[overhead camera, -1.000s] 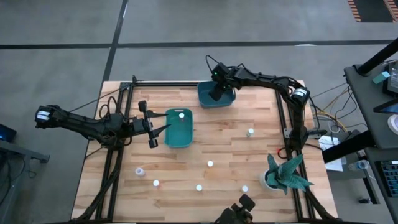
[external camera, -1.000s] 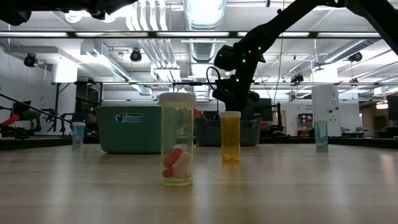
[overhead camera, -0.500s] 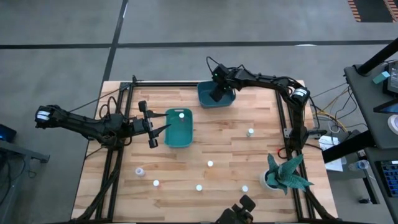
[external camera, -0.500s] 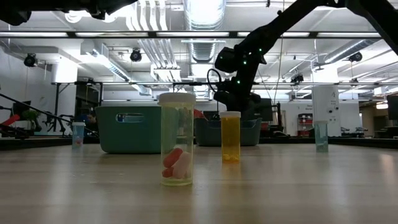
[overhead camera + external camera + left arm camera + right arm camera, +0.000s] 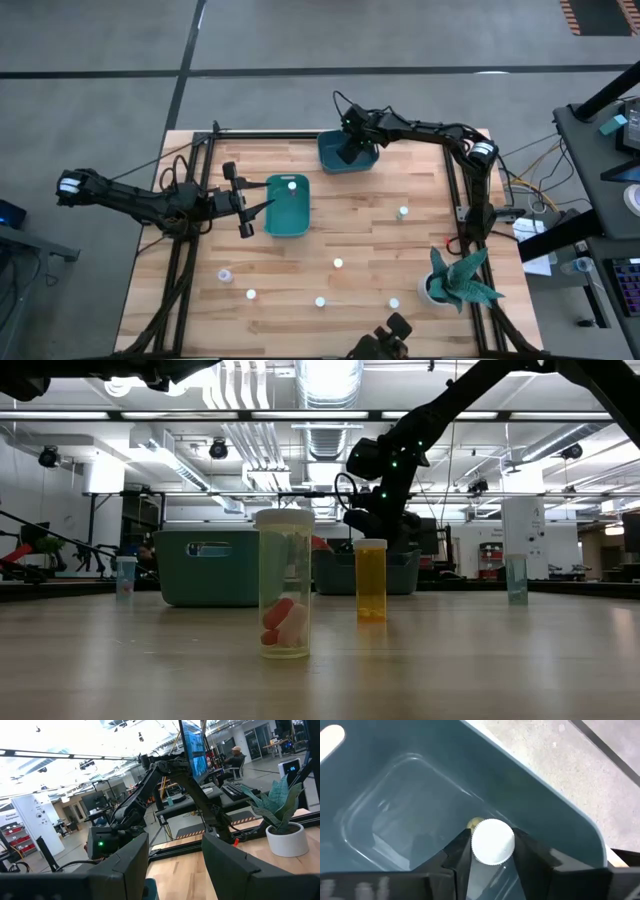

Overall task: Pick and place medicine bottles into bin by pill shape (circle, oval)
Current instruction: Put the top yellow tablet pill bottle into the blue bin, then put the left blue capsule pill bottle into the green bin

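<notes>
My right gripper (image 5: 492, 857) is over the far teal bin (image 5: 348, 155), shut on a white-capped medicine bottle (image 5: 492, 841) inside the bin's walls (image 5: 560, 815). My left gripper (image 5: 245, 200) is open and empty, level, just left of the nearer teal bin (image 5: 287, 207), which holds one capped bottle (image 5: 292, 184). Several more small bottles stand on their bases on the wooden table, among them one at the right (image 5: 402, 212), one in the middle (image 5: 338, 264) and one at the near left (image 5: 225, 275). The low view shows a clear bottle (image 5: 285, 585) and an orange bottle (image 5: 371, 580). My right gripper pinches the bottle between its two fingers (image 5: 462, 852), just below the white cap (image 5: 492, 855), one finger on each side. The fingers come from above, pointing down into the bin. The bottle's cap is up; its lower part is hidden by the cap, so I cannot tell whether it touches the bin floor.
A teal-leaved plant in a white pot (image 5: 458, 280) stands at the table's near right corner. Black frame rails (image 5: 455, 210) run along the table's edges. Bare wood lies between the two bins and the scattered bottles.
My right gripper has stayed in place above the far bin.
</notes>
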You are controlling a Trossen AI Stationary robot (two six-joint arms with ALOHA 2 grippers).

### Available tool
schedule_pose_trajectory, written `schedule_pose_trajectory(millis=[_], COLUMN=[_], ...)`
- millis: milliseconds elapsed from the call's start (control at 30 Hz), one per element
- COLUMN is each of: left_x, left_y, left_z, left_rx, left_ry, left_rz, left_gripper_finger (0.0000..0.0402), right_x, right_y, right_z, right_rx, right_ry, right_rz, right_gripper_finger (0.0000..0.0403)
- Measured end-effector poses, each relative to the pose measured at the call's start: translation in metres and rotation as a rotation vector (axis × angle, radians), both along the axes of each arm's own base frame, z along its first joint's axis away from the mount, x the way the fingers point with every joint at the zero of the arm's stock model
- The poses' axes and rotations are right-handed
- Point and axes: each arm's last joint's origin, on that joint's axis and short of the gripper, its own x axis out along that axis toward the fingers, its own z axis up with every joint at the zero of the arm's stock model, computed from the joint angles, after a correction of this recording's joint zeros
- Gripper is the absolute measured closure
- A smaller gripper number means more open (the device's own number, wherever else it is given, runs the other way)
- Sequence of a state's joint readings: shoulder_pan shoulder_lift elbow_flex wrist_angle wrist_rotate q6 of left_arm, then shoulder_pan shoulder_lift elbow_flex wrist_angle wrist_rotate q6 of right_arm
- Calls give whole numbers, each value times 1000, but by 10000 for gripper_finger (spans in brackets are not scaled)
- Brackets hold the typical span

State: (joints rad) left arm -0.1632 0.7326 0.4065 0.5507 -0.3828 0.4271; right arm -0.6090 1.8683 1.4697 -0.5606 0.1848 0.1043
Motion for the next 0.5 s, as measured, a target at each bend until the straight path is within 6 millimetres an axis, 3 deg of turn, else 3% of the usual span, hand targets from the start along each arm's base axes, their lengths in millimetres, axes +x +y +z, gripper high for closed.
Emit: schedule_pose_trajectory(millis=[500], left_x=[0], left_y=[0], left_z=[0], left_rx=[0], left_ry=[0], left_rz=[0], left_gripper_finger=[233], right_x=[2], right_y=[-1], right_z=[1], right_rx=[-16], right_ry=[-21], right_rz=[0], right_gripper_finger=[218])
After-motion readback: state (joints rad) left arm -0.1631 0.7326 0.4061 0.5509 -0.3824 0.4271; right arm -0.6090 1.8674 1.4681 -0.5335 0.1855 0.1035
